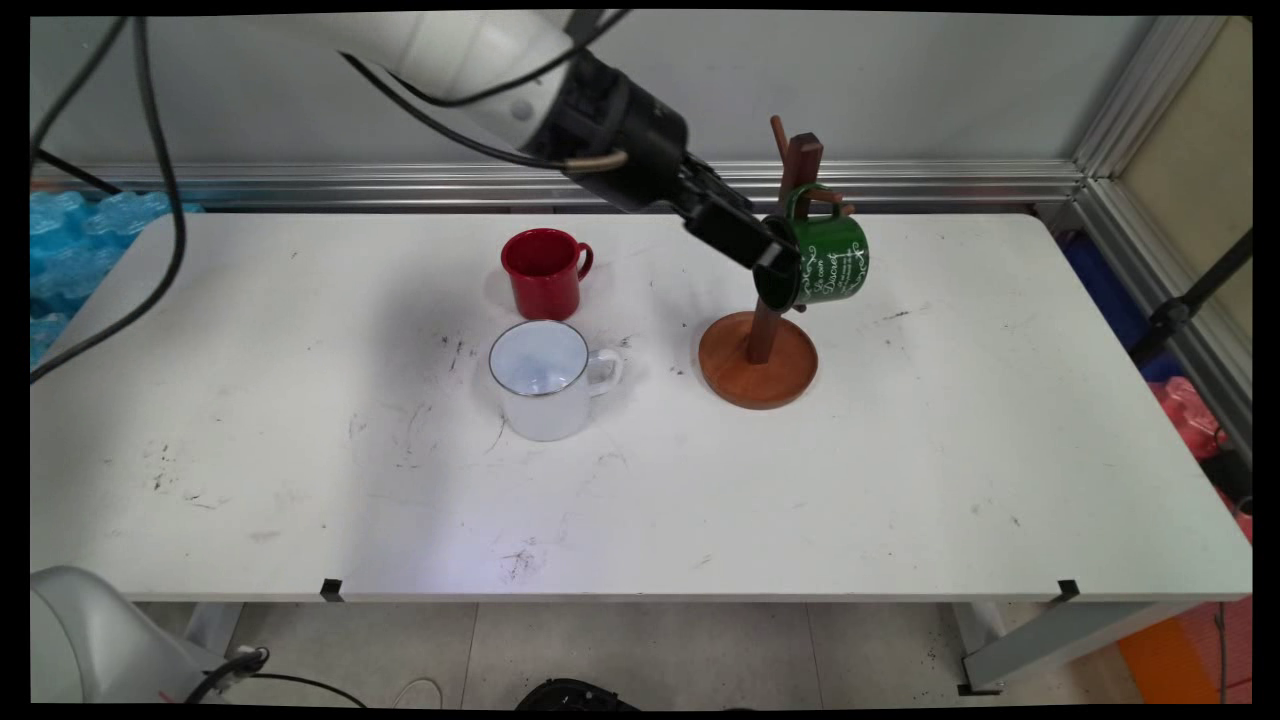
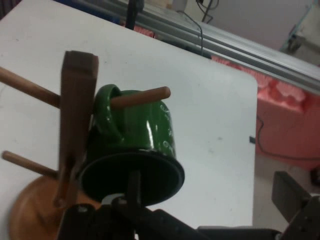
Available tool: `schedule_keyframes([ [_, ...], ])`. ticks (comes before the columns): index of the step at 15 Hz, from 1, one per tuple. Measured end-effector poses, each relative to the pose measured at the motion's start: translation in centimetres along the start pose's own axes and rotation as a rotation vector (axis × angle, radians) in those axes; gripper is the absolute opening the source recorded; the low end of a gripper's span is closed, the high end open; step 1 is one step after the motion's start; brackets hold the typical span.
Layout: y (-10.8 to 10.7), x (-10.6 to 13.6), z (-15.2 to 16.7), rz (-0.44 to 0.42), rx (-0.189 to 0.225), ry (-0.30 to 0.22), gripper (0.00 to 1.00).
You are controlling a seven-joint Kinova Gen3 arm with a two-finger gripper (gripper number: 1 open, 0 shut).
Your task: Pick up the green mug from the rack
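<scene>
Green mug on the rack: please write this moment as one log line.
gripper: open, at mug rim | green mug: handle on rack peg | mug rack: upright | red mug, white mug: on table

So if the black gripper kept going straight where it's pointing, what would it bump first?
The green mug hanging on the wooden mug tree. The gripper is already at the mug's open mouth, one finger apparently inside the rim, so it would probably push the mug itself first.

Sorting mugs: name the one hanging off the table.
The green mug, hung by its handle on the wooden rack; the red mug and white mug stand on the table.
</scene>
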Motion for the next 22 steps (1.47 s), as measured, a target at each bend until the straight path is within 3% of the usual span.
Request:
schedule_keyframes([
  [7, 0.2, -1.1, 3.6, -0.151, 0.015, 0.031, 1.0],
  [22, 0.7, -2.5, 7.1, -0.367, 0.02, 0.105, 1.0],
])
